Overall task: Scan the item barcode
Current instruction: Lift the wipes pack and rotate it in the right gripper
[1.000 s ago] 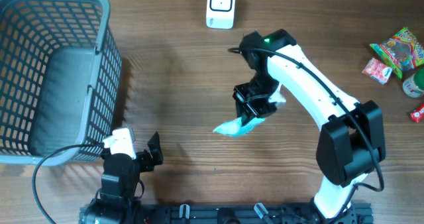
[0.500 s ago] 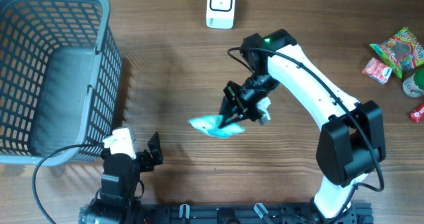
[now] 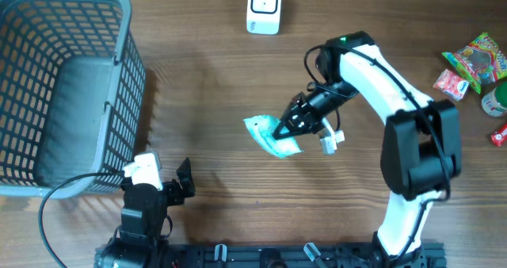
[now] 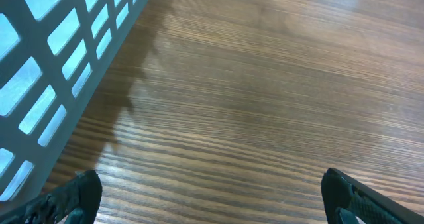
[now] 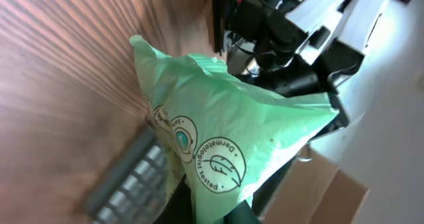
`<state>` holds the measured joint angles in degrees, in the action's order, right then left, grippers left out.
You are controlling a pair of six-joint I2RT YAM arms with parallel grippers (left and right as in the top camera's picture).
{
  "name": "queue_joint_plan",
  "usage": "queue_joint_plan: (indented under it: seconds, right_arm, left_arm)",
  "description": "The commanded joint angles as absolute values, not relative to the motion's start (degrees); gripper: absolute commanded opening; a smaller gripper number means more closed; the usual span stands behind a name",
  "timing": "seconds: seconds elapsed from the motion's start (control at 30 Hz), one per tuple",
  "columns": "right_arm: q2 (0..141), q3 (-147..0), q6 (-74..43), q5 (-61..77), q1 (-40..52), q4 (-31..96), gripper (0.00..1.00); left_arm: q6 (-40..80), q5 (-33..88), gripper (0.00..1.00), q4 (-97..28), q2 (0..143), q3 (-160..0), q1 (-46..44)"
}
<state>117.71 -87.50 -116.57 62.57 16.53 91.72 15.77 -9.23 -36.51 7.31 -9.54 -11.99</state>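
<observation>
while left fingers (image 4: pixel 83 192) stand wide apart, right fingers (image 3: pixel 290 127) clamp green packet (image 3: pixel 264 134) between tips.

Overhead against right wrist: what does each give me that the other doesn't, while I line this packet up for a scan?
Only overhead: the white scanner at the top of the frame and the snack packets far right. Only right wrist: print on the green packet close up, a round leaf seal; no barcode shows on this face. Both: that packet pinched in the shut right gripper over the wooden table.
</observation>
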Motion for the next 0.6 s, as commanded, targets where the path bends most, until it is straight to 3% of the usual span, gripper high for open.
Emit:
queue_joint_plan:
  seconds: [0.0,0.23,0.37,0.5,0.57]
  right_arm:
    - [123.0,-84.8,-118.4,63.6,16.0,92.3,0.04]
    - [126.1,-84.7,-116.2,63.4,16.0,92.0,0.04]
    - [126.1,-84.7,-92.9,65.8,15.3,90.7,0.04]
    - [126.1,-85.0,-50.2,80.5,15.8,92.4,0.04]
    - [124.9,-85.6,-42.8,81.3,16.6,92.4,0.04]
  left_arm:
    - [15.4,-9.9,1.0,-36.5,7.1,-9.2,-11.9]
    - [15.4,-9.9,1.0,-36.5,7.1,-9.2,-11.9]
    - [15.4,-9.9,1.0,-36.5,7.1,-9.2,-11.9]
    - [15.4,-9.9,1.0,-36.5,7.1,-9.2,-11.9]
    - [15.4,-10.0,1.0,-36.5,7.1,-9.2,-11.9]
